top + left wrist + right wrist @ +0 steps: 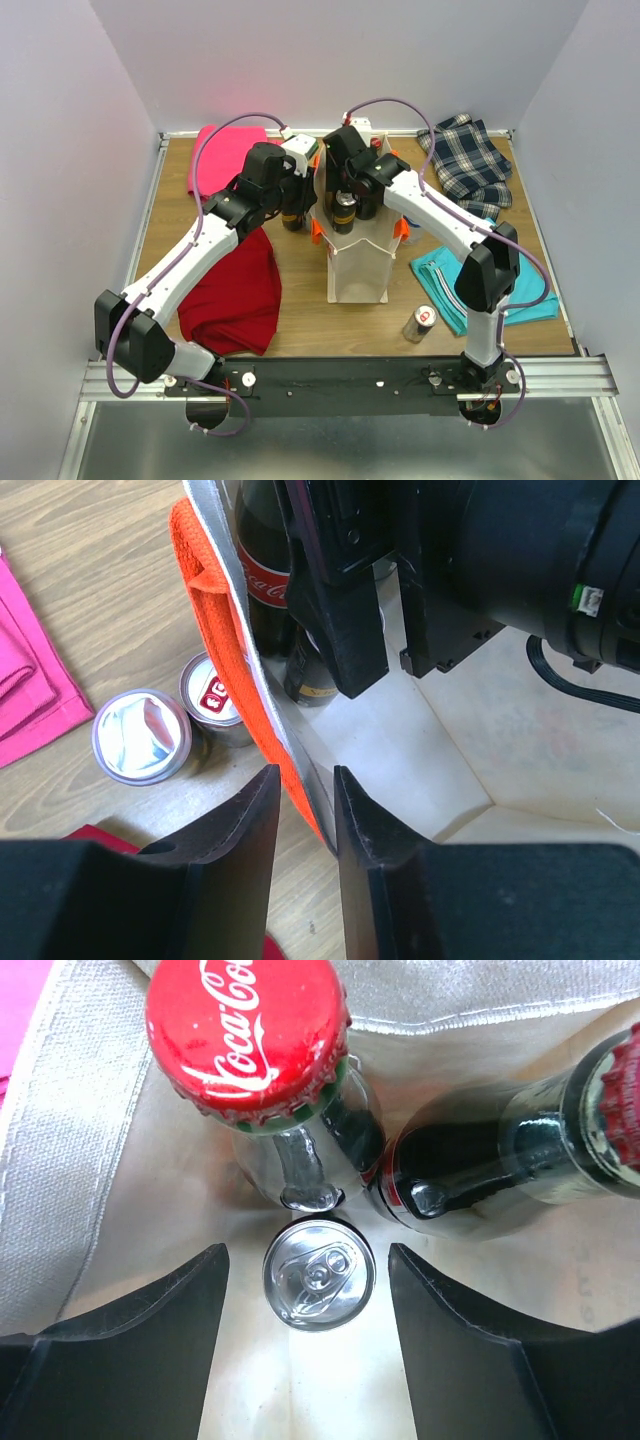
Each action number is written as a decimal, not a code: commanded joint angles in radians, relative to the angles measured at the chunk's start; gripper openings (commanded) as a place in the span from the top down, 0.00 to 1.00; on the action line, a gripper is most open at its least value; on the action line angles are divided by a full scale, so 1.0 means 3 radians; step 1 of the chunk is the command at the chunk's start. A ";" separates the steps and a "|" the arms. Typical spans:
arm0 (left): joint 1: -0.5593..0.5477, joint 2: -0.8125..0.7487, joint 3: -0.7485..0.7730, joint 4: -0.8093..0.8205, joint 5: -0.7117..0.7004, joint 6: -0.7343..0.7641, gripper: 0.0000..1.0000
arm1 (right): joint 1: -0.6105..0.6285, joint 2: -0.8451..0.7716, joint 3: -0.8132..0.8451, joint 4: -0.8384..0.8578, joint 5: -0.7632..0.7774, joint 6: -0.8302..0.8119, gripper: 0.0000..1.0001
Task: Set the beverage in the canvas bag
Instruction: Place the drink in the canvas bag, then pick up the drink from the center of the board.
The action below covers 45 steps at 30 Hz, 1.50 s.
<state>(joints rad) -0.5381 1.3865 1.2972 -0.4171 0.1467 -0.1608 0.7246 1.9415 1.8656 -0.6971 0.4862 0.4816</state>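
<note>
Centrally on the wood-grain table [340, 325] stands the canvas bag [358, 268], a tall, boxy tote of coarse cream weave with bright orange webbing straps [215, 610] and pale inner walls. Both arms meet over its open mouth. The right jaws, two broad matte-black pads [150, 1340] with curved inner faces, stand wide apart inside the bag and grip nothing. Directly below the gap between them the beverage can [318, 1272] stands upright on the bag's floor, its round brushed-aluminium top and pull tab facing up. Just beyond the can stands a glass Coca-Cola bottle [250, 1040] with a red crimped crown cap, and beside it a second dark glass bottle [480, 1175], also red-capped. The left jaws, narrow black fingers [250, 830], sit astride the bag's left wall where a strap is sewn on, only a little apart; whether they pinch the fabric cannot be told. Outside that wall a silver-topped can [140, 735] and a red-tabbed can [215, 695] stand side by side on the table. A lone can [422, 322] stands near the front edge. Soft cloths lie around the bag: a deep red cloth [235, 290], a pink cloth [222, 152], a dark plaid cloth [470, 165] and a teal cloth [450, 300].
</note>
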 commanded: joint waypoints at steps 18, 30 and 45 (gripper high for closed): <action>0.0004 -0.0056 0.0068 0.0000 -0.0008 0.0060 0.52 | -0.0012 -0.0734 0.0357 -0.0565 0.0455 0.0072 0.21; 0.0004 -0.0045 0.0155 -0.0021 0.0068 0.0081 0.50 | -0.0058 -0.1210 0.0005 -0.0969 0.0655 0.0343 0.16; 0.0009 -0.0009 0.0268 0.0015 0.0181 0.0040 0.47 | -0.0385 -0.1711 -0.0711 -0.1189 0.0610 0.0645 0.07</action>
<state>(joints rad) -0.5377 1.3800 1.3430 -0.4210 0.1707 -0.1532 0.6682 1.4715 1.7073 -1.0256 0.6670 0.6376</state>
